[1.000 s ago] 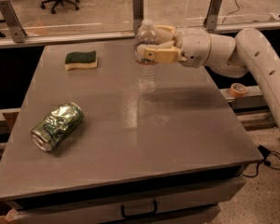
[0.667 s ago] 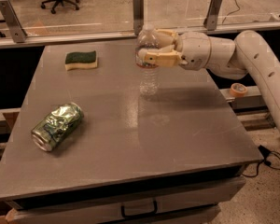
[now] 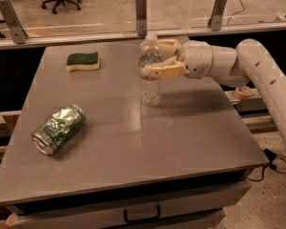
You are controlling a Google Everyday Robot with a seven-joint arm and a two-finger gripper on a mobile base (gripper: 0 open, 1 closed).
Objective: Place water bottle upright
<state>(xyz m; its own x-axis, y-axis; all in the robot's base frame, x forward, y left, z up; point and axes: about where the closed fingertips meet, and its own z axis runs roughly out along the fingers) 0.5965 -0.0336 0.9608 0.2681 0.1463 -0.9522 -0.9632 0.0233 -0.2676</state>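
Observation:
The water bottle [image 3: 151, 90], clear ribbed plastic, stands upright on the back middle of the grey table [image 3: 181, 128]. Its lower end is on the tabletop. My gripper [image 3: 157, 61] reaches in from the right and is open around the bottle's upper half, with one cream finger [image 3: 166, 71] across its front. A red and white label band shows just below the fingers. The top of the bottle rises above the gripper against the glass barrier.
A crushed green can [image 3: 58, 128] lies on its side at the left front. A green and yellow sponge [image 3: 83, 61] lies at the back left. A glass barrier with metal posts [image 3: 141, 13] runs along the table's far edge.
The gripper has come down a little with the bottle, bringing its lower end onto the tabletop. The can and sponge have not moved.

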